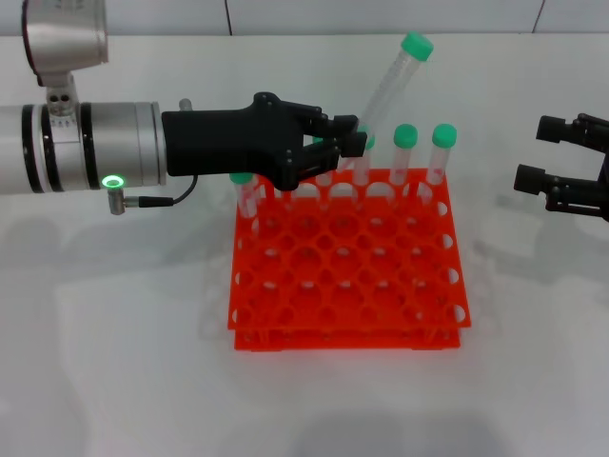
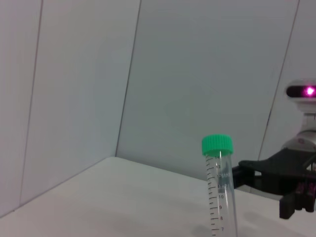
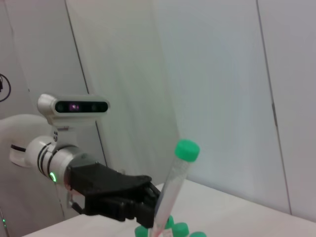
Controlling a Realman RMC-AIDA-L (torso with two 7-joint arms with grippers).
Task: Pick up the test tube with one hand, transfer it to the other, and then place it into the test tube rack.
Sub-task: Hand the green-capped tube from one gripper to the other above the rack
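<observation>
Left gripper [image 1: 333, 143] clamped on test tube [image 1: 390, 81], tilted toward 1 o'clock for handoff; right gripper [image 1: 561, 176] spread open at 3 o'clock of rack [image 1: 347, 286].

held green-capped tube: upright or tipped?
Tipped. The clear green-capped test tube leans right in the black left gripper, above the orange rack.

The left claw [image 1: 347, 143] reaches over the back of the orange test tube rack [image 1: 348, 276]. Its fingers are closed around a clear test tube [image 1: 392, 81] with a green cap. The tube leans to the right, cap up high. More green-capped tubes [image 1: 440, 157] stand in the back row. The right claw [image 1: 561, 179] hangs near the right edge, well apart, fingers spread, above the white counter [image 1: 114, 333].
</observation>
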